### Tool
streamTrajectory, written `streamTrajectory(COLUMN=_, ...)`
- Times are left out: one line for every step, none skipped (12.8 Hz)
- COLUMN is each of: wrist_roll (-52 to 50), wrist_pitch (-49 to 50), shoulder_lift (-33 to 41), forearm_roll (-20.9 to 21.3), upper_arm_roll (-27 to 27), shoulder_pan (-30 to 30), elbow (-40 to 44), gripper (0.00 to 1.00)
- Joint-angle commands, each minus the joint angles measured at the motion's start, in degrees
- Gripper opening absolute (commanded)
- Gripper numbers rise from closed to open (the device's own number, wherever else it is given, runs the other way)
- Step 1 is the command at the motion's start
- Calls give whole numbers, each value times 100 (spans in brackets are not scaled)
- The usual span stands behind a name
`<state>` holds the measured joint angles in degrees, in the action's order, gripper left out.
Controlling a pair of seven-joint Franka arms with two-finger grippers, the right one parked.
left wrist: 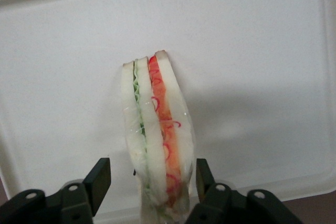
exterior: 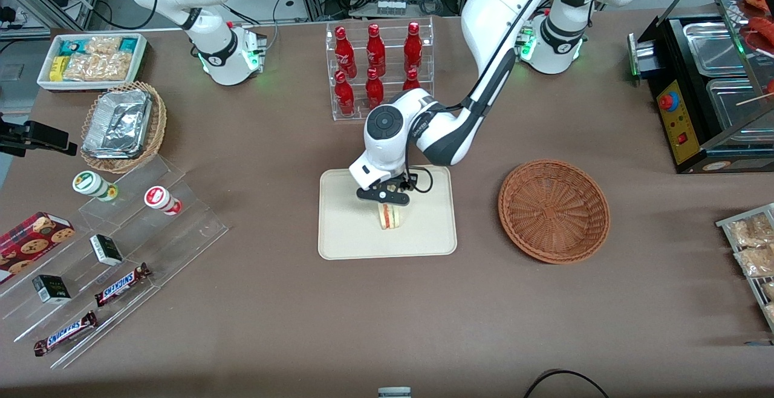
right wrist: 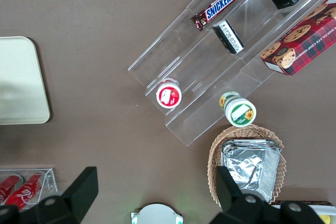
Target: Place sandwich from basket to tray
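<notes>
The sandwich (exterior: 390, 216) stands on edge on the cream tray (exterior: 338, 234), near the tray's middle, its pale bread slices upright with a green layer and an orange-red layer between them. The gripper (exterior: 387, 203) sits directly above it. In the left wrist view the gripper (left wrist: 152, 179) has its two black fingers (left wrist: 98, 181) spread to either side of the sandwich (left wrist: 156, 135), with a visible gap on one side and the other finger close against the wrapping; it is parted rather than clamped, and the sandwich rests on the tray (left wrist: 252, 51).

The reddish-brown woven basket (exterior: 554, 210) lies on the brown worktop (exterior: 387, 325) beside the tray, toward the working arm's end, with nothing in it.

Readable writing: two bars marked "SNICKERS" (exterior: 121, 284) lie on the clear stepped stand (exterior: 121, 265) toward the parked arm's end, and one of them reads the same in the right wrist view (right wrist: 218, 4). A red tartan box (right wrist: 299, 40) there carries the words "CHOCOLATE CHIP". Two small dark cartons (exterior: 106, 249) and two round lidded cups (exterior: 162, 199), one red-topped and one green-topped, share that stand.

Six red bottles (exterior: 375, 53) stand in a clear rack (exterior: 381, 68), farther from the front camera than the tray. A lighter wicker basket (exterior: 156, 132) holds foil containers, and a white box of snack packets (exterior: 92, 59) sits farther still.
</notes>
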<state>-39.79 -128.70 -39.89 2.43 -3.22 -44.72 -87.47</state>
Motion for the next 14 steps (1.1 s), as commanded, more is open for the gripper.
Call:
streamTrajectory(wrist_roll=-46, wrist_pitch=415, shoulder_lift=665, forearm_roll=-66, upper_arm_roll=50, shoulder_pan=225, elbow=-191, gripper=100)
streamTrajectory(wrist_roll=-29, wrist_pitch=590, shoulder_lift=946, forearm_roll=-223, upper_arm_roll=50, shoulder_pan=357, elbow=-200, gripper=100)
streamTrajectory(wrist_roll=-20, wrist_pitch=931, shoulder_lift=1175, forearm_roll=-295, upper_arm_roll=59, shoulder_pan=384, elbow=-200, gripper=100)
streamTrajectory(wrist_roll=15, wrist_pitch=1222, shoulder_lift=1403, forearm_roll=-313, upper_arm_roll=67, shoulder_pan=593, elbow=-244, gripper=100)
streamTrajectory(wrist_roll=33, wrist_pitch=1277, shoulder_lift=1666, forearm_roll=-304, upper_arm_roll=67, shoulder_pan=778, elbow=-462, gripper=100)
streamTrajectory(wrist_roll=59, wrist_pitch=1277, shoulder_lift=2043, forearm_roll=-304, upper_arm_roll=67, shoulder_pan=1050, elbow=-777, gripper=100)
streamTrajectory(wrist_roll=277, wrist_pitch=1321, shoulder_lift=2386, forearm_roll=-304, upper_arm_roll=67, shoulder_pan=1322, elbow=-1015, gripper=100)
streamTrajectory(wrist_roll=845, wrist_pitch=1513, shoulder_lift=2738, forearm_roll=-313, upper_arm_roll=67, shoulder_pan=1560, elbow=-1235, gripper=100)
streamTrajectory(wrist_roll=1259, wrist_pitch=1872, shoulder_lift=3002, forearm_roll=-322, upper_arm_roll=67, shoulder_pan=1841, elbow=-1263, gripper=100)
streamTrajectory(wrist_roll=1629, wrist_pitch=2301, shoulder_lift=3266, forearm_roll=-374, upper_arm_roll=59, shoulder_pan=2157, elbow=-1238, gripper=100)
streamTrajectory(wrist_roll=1981, wrist_pitch=2645, shoulder_lift=3547, forearm_roll=-548, upper_arm_roll=76, shoulder_pan=2360, elbow=-1237, gripper=100)
streamTrajectory(wrist_roll=2358, wrist_pitch=3023, shoulder_lift=3811, forearm_roll=-585, upper_arm_roll=85, shoulder_pan=2632, elbow=-1237, gripper=100)
streamTrajectory(wrist_roll=2684, wrist_pitch=3322, shoulder_lift=3996, forearm_roll=-603, upper_arm_roll=85, shoulder_pan=2930, elbow=-1220, gripper=100)
streamTrajectory(wrist_roll=2948, wrist_pitch=3508, shoulder_lift=4172, forearm_roll=-594, upper_arm_roll=85, shoulder_pan=3168, elbow=-1228, gripper=100)
